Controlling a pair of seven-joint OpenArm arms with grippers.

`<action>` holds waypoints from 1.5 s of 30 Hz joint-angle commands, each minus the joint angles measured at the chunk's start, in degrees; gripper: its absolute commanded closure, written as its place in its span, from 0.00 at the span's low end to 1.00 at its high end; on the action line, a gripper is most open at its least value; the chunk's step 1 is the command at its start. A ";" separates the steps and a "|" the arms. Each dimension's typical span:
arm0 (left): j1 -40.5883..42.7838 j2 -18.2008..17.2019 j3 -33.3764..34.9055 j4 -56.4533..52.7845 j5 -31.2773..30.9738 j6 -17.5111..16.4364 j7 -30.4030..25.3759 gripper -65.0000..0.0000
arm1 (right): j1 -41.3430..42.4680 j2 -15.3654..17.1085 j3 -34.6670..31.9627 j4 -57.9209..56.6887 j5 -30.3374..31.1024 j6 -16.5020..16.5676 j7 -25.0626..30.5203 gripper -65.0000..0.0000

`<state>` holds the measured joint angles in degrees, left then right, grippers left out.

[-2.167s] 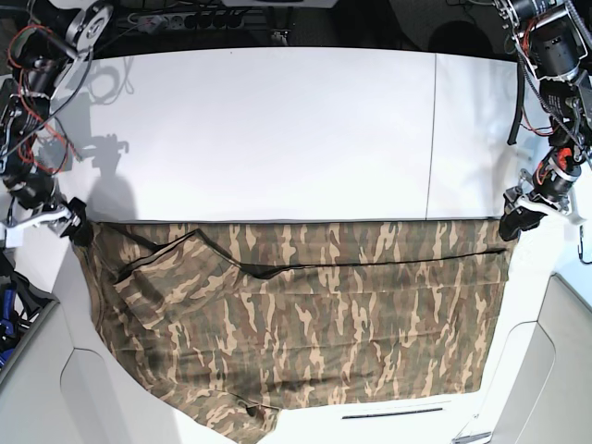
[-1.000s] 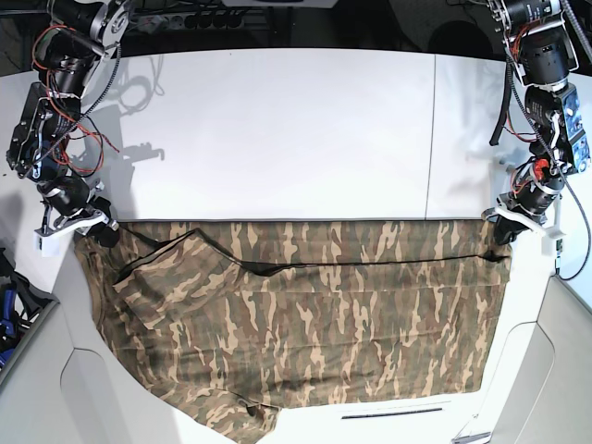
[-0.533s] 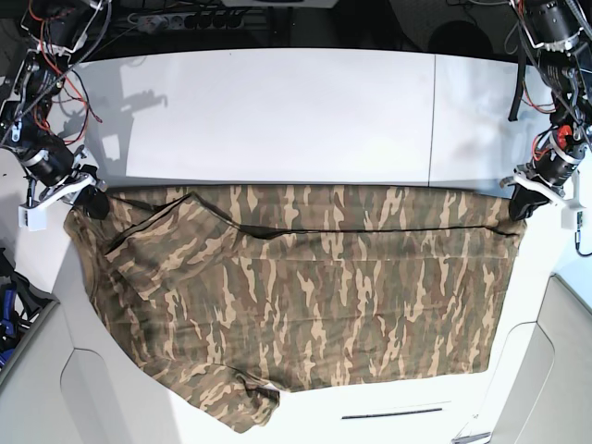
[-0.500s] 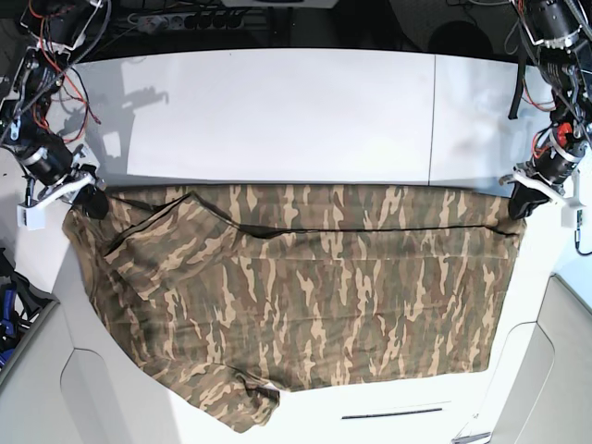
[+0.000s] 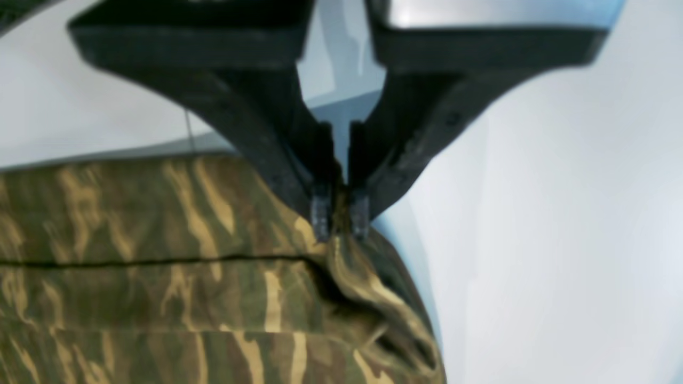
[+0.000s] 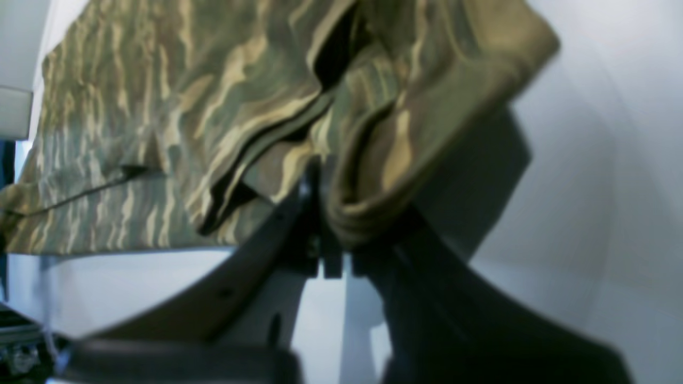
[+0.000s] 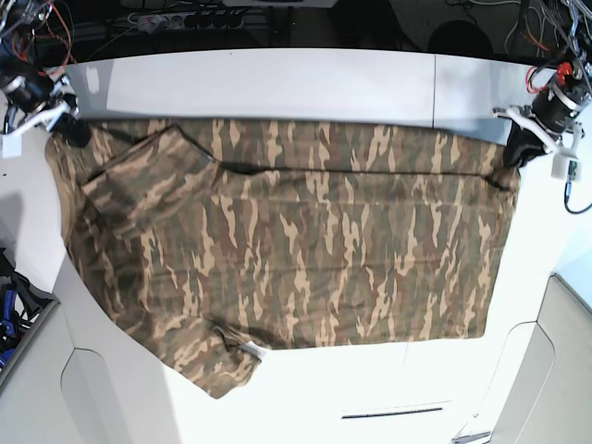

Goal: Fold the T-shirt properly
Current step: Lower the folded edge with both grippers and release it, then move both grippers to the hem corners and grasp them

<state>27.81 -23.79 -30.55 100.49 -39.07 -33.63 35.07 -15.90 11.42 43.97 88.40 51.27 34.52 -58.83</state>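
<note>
Both my grippers are clamped on the T-shirt (image 7: 287, 231), one far corner each. Left gripper (image 5: 340, 216): fingers pinched together on a bunched corner of camo cloth, fabric puckers right below the fingertips (image 5: 320, 213). In the base view that corner sits at about 2 o'clock on the table (image 7: 277, 83). Right gripper (image 6: 325, 250): fingers together on a thick rolled wad of cloth, folds drape over the fingers; wrist view is blurred, so I can't say how many layers are caught. That corner is at about 10 o'clock in the base view.

Shirt lies spread across the middle of the white table, far edge stretched roughly straight between my two grippers, running 10 to 2 o'clock. One sleeve lies folded over the body near 10 o'clock. Another lumpy flap pokes out at about 7 o'clock near the front edge. Right-hand hem side is fairly straight, toward 4 o'clock. Surface mostly flat, shallow wrinkles across the body.
</note>
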 commanded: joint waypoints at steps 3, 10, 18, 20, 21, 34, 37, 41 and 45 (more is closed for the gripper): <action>2.16 -0.81 -0.57 2.95 -1.03 -0.28 1.22 1.00 | -1.92 0.94 3.15 1.25 4.33 0.46 -0.46 1.00; 8.94 -0.81 -0.57 7.48 -1.03 -0.26 1.66 1.00 | -6.23 0.94 6.34 1.25 5.33 0.46 -1.46 1.00; 13.49 -0.61 -0.57 9.88 -0.98 -0.33 1.66 1.00 | -8.41 0.94 6.34 1.22 5.11 0.42 -1.36 1.00; 13.46 -0.48 -0.57 9.88 -0.96 -0.31 1.66 1.00 | -8.41 0.94 6.34 1.22 5.07 0.39 -1.38 1.00; 13.46 -0.48 -0.57 9.88 -0.96 -0.31 1.66 1.00 | -8.41 0.92 6.34 1.22 5.01 0.39 -1.38 1.00; 13.40 -0.50 -2.64 9.86 -0.83 0.42 2.49 0.47 | -7.39 1.29 9.94 1.40 1.64 0.20 1.62 0.43; 13.29 -0.50 -5.77 9.88 -1.05 0.42 2.91 0.47 | -5.18 1.53 14.43 1.55 1.75 0.20 1.62 0.43; 13.09 -0.50 -11.93 9.88 -4.92 0.37 2.91 0.47 | -1.20 4.24 17.35 1.55 1.66 0.22 1.73 0.43; 10.84 -0.52 -16.46 9.90 -7.89 -0.31 2.91 0.47 | 2.32 7.17 16.94 1.51 1.55 0.20 3.91 0.43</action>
<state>38.59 -23.49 -46.44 109.47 -45.98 -33.58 39.11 -13.80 17.30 60.64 88.97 51.64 34.52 -56.21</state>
